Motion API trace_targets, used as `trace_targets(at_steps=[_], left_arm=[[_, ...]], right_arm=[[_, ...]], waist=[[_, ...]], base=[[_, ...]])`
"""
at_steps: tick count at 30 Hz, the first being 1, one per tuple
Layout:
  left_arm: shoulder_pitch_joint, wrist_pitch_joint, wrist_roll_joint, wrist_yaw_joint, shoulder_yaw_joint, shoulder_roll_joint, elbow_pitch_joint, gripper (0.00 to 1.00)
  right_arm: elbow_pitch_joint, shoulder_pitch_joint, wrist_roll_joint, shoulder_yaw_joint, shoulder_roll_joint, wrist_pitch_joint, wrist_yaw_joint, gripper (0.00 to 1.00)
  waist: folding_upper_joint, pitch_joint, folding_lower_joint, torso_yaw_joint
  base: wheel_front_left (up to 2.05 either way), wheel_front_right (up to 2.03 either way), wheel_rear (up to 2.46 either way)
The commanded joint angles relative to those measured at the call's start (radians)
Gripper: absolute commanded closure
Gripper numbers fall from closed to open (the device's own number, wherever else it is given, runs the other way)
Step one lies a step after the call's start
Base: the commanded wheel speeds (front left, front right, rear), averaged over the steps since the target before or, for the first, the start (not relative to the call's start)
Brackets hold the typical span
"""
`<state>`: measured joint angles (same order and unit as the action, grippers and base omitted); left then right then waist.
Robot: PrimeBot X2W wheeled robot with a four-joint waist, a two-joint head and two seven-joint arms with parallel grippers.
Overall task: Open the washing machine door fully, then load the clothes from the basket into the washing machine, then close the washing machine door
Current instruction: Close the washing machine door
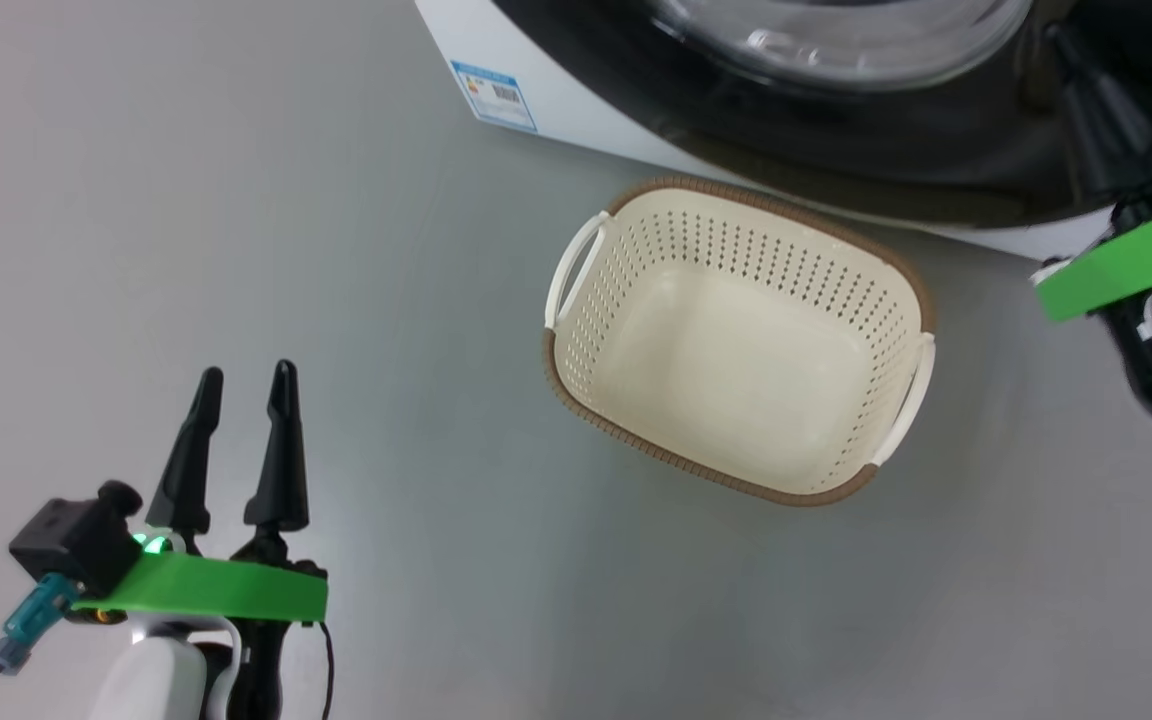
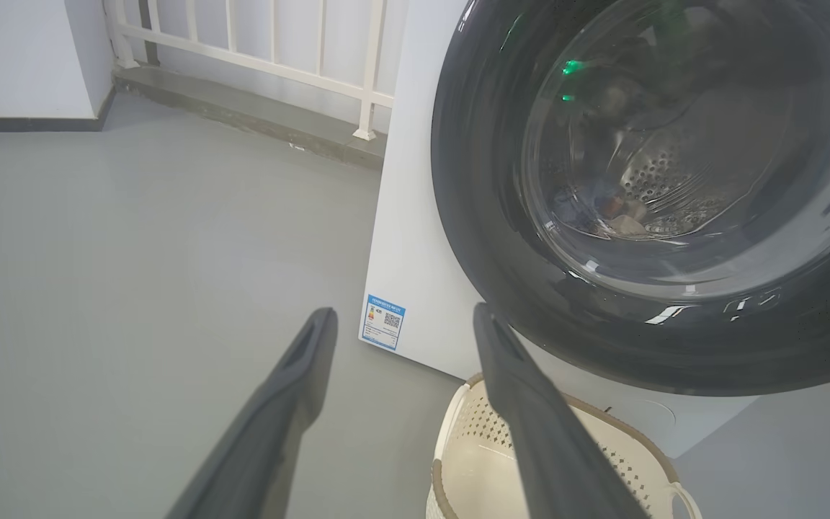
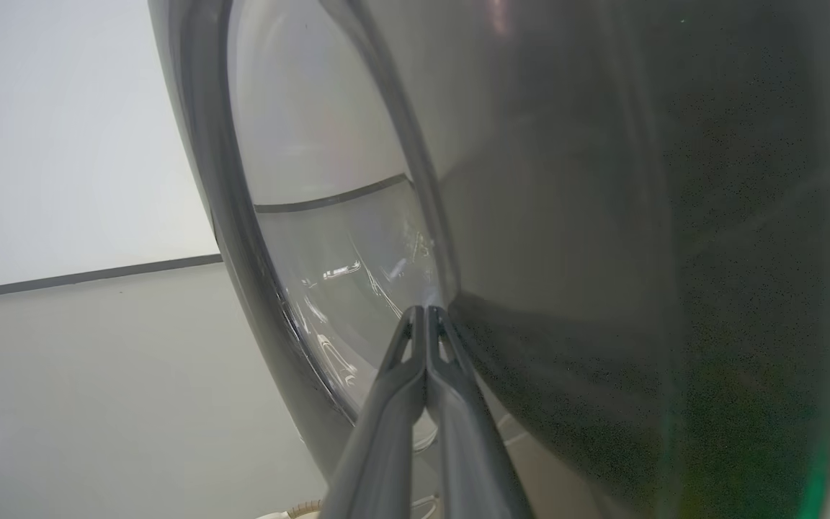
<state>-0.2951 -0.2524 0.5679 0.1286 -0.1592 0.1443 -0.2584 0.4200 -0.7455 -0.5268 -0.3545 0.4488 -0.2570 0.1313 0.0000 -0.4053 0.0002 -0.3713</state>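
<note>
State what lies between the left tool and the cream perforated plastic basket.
Bare grey floor, seen in the head view, separates the left tool from the basket.

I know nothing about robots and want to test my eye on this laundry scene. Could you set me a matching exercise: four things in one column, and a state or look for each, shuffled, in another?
Things:
1. basket
2. left gripper
3. right gripper
4. washing machine door

States:
A. shut tight
B. glossy black rim round a clear centre
C. empty
D. open wide

Pairs: 1-C, 2-D, 3-A, 4-B
</note>
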Motion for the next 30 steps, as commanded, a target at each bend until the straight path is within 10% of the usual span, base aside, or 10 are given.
trace_targets(at_steps=[1, 30], left_arm=[[-0.022, -0.009, 0.006, 0.002, 0.033, 0.027, 0.029, 0.0], [-0.046, -0.009, 0.015, 0.002, 0.034, 0.023, 0.03, 0.0]], right_arm=[[-0.005, -0.014, 0.006, 0.01, 0.02, -0.005, -0.001, 1.0], [0.1, -0.159, 0.053, 0.168, 0.01, -0.005, -0.001, 1.0]], waist=[[0.0, -0.029, -0.0002, -0.008], [0.0, -0.04, -0.0002, -0.018]], base=[[0.0, 0.0, 0.0], [0.0, 0.0, 0.0]])
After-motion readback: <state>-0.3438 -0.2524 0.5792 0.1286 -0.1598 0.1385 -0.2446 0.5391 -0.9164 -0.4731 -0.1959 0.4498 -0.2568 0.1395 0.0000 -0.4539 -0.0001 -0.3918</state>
